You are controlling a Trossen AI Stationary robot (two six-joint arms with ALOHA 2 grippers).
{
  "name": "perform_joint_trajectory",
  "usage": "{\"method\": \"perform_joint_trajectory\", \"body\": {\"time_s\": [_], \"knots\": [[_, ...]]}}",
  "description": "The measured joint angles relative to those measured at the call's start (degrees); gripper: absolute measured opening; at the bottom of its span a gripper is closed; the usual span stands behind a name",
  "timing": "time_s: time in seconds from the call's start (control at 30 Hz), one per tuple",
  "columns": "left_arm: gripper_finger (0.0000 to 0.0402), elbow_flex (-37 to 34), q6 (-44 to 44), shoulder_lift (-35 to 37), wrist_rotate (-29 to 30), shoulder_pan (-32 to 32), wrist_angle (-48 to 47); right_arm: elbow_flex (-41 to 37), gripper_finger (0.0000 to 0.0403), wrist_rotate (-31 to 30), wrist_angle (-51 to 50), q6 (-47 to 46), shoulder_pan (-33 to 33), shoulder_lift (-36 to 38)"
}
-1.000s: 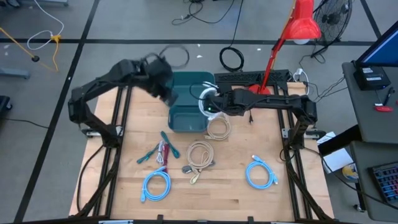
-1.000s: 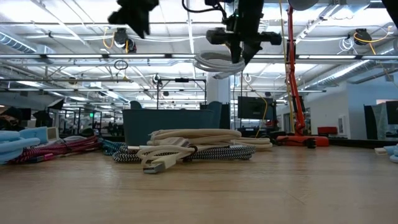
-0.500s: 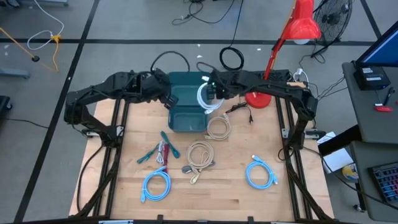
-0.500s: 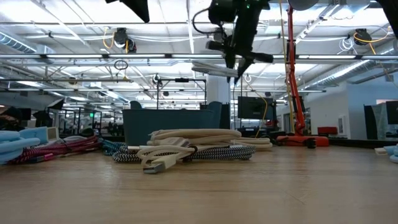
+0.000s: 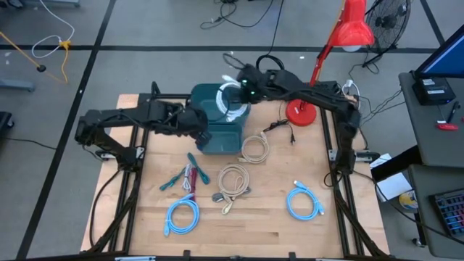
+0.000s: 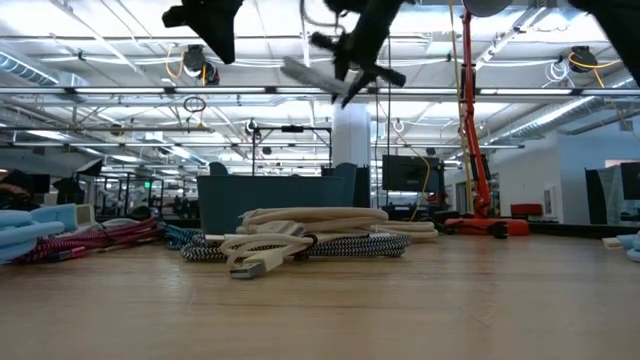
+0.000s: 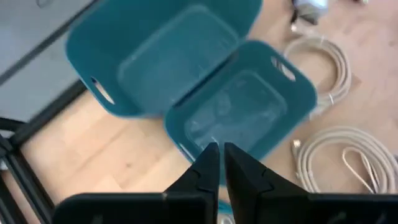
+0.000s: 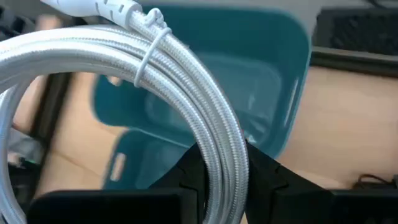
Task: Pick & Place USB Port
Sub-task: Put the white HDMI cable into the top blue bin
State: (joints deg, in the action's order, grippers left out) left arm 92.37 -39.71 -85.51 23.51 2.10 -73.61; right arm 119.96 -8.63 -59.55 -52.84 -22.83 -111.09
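My right gripper is shut on a white braided USB cable coil, tied with a white band, and holds it in the air over the far teal bin. In the low view the coil hangs tilted high above the table. A second teal bin stands right in front of the first. My left gripper is shut with nothing in it. It hovers over the near bin's left edge. My right gripper pinches one side of the coil's bundled strands between its two fingers. The fingers slant down from the table's right and lie across the strands. The coil is lifted clear and tilted, above the far bin.
On the wood lie two beige cable coils, two blue coils and a bunch of red and teal cables. A red lamp's base stands at the far right. The table's near part is bare wood.
My right gripper has carried the white coil up and toward the far edge, from the near bin's right side to above the far bin. The coil has tipped from level to tilted. My left gripper has come down toward the near edge, to the near bin's left side.
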Motion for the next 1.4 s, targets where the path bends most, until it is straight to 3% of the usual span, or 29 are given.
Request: {"method": "perform_joint_trajectory", "body": {"time_s": [0.2, 0.43, 0.6, 0.73, 1.4], "knots": [[0.0005, -0.01, -3.10, 2.82, 0.98, -3.53, -2.53, 9.10, 0.0054, -0.24, -1.99, 1.51, -0.04, -9.75], [0.0018, 0.02, -10.76, 9.32, 5.66, -8.36, -7.11, 9.86, 0.0054, -0.45, -0.33, 0.66, -1.61, -15.19], [0.0003, 0.05, -15.82, 13.32, 10.64, -12.58, -9.50, 9.86, 0.0054, -3.32, 1.49, 0.68, -2.85, -15.52], [0.0014, 0.05, -18.91, 15.08, 12.77, -14.73, -10.78, 9.86, 0.0054, -4.71, 1.67, 0.56, -3.47, -15.46], [0.0005, 0.06, -18.75, 14.93, 14.25, -17.42, -10.60, 2.54, 0.0054, -6.39, 0.61, -0.48, -2.16, -15.49]]}}
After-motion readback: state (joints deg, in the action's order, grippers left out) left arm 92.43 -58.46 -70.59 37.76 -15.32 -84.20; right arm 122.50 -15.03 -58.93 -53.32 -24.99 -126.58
